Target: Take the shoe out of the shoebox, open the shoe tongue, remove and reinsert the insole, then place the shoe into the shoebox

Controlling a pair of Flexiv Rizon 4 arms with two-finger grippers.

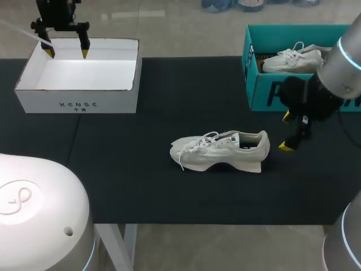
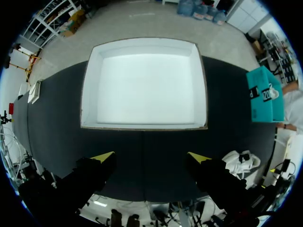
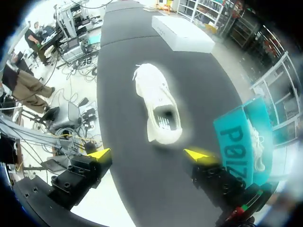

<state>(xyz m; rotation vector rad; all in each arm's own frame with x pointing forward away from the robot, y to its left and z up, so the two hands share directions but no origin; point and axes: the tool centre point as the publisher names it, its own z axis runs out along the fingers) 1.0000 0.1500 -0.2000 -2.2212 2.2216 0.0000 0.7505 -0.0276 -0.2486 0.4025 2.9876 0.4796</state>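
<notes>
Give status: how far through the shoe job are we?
Done: one shoe lies on the mat, out of the teal shoebox. In hand: nothing; right gripper open beside its heel, left gripper open above the white box. Left, seemingly: all the work on the shoe, then reboxing.

A short line of dark lettering stands on the white box's (image 1: 79,104) front wall; large dark letters mark the teal shoebox's (image 1: 262,93) side (partly hidden in the head view).

The shoe (image 1: 221,151) is white, the table (image 1: 141,180) black, the shoebox (image 1: 265,93) teal, the other box (image 1: 79,103) white.
</notes>
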